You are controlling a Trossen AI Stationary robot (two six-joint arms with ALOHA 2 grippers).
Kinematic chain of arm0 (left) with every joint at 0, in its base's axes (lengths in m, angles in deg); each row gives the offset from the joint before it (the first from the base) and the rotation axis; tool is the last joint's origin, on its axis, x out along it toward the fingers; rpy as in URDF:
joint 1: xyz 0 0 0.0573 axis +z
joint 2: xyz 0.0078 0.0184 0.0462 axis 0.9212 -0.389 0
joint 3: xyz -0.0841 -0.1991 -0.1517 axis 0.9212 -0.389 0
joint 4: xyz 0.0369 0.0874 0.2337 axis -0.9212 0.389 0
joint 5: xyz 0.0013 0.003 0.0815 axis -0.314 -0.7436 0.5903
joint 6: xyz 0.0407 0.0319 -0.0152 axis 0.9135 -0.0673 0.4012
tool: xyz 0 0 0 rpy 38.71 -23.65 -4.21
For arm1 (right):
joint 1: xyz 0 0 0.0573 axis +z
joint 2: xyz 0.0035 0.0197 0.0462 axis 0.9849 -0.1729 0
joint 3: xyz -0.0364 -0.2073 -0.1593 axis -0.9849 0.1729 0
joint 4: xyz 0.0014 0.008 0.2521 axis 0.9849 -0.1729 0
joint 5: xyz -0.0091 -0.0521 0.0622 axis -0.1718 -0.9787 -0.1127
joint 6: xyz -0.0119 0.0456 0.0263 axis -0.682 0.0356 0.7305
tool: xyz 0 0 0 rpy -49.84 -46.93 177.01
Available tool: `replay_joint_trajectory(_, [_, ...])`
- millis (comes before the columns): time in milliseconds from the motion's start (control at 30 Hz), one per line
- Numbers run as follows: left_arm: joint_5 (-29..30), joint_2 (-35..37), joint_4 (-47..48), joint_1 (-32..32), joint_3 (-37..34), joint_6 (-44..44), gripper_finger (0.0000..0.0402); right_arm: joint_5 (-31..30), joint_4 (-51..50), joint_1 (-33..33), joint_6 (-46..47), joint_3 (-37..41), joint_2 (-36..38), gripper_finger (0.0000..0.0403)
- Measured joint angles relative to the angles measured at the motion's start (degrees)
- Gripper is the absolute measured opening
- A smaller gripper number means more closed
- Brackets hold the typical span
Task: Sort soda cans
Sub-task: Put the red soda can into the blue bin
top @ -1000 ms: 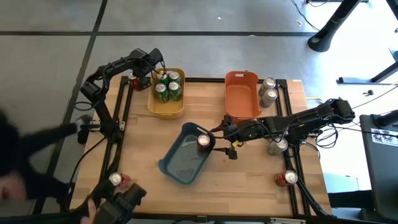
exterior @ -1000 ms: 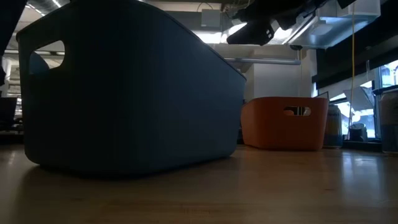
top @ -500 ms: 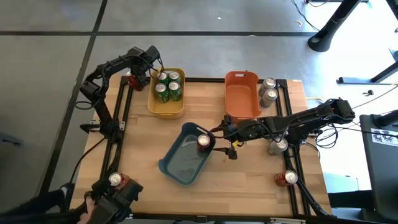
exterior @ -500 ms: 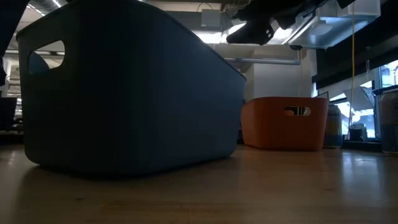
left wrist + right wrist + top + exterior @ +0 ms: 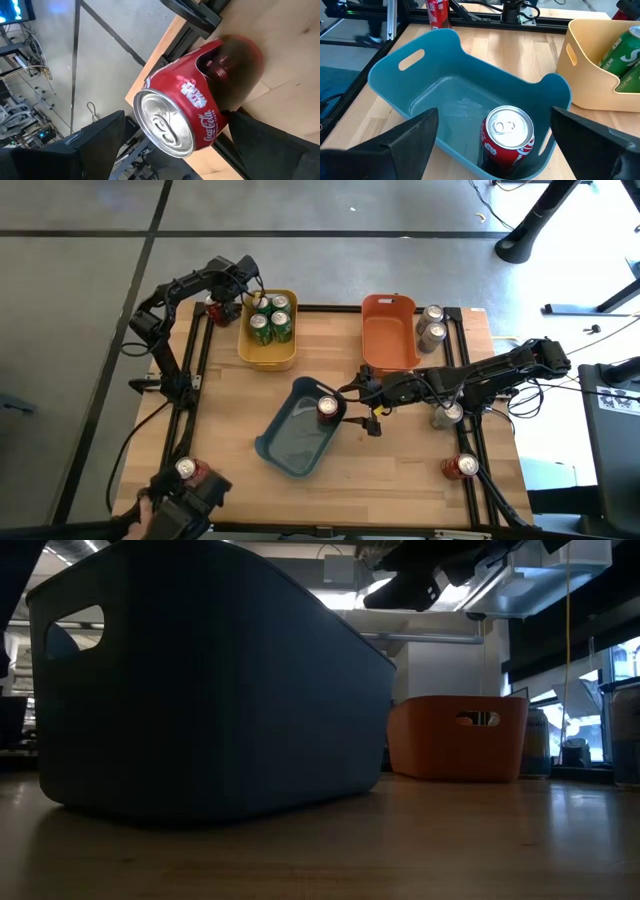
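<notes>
Fingers of the right gripper (image 5: 490, 142) stood spread above and short of a red can (image 5: 507, 140) standing in the blue bin (image 5: 290, 442) mid-tabletop; lifting straight up would clear it cleanly. At the far left corner, the left gripper (image 5: 170, 145) straddled another red can (image 5: 197, 112), fingers spread, needing a square close.

From table height, the blue bin (image 5: 210, 680) hides its own contents. From above, the left gripper (image 5: 228, 308) covers part of a red can (image 5: 215, 312).
</notes>
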Motion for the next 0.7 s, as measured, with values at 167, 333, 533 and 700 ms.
replay_joint_trajectory(167, [-2.1, 0.0, 0.3, -1.1, 0.0, 1.4, 0.0345, 0.0, 0.0, 0.0, 0.0, 0.0, 0.0, 0.0378])
replay_joint_trajectory(333, [-4.5, 0.0, -0.4, -1.5, 0.0, 1.4, 0.0345, 0.0, 0.0, 0.0, 0.0, 0.0, 0.0, 0.0378])
replay_joint_trajectory(533, [-4.5, 0.0, -1.1, -1.4, 0.0, 1.0, 0.0345, 0.0, -0.5, 0.0, 0.0, 0.0, 0.0, 0.0378])
replay_joint_trajectory(700, [-5.4, 0.0, -1.9, -1.4, 0.0, -0.2, 0.0345, 0.0, -0.4, 0.0, 0.0, 0.0, 0.0, 0.0378])
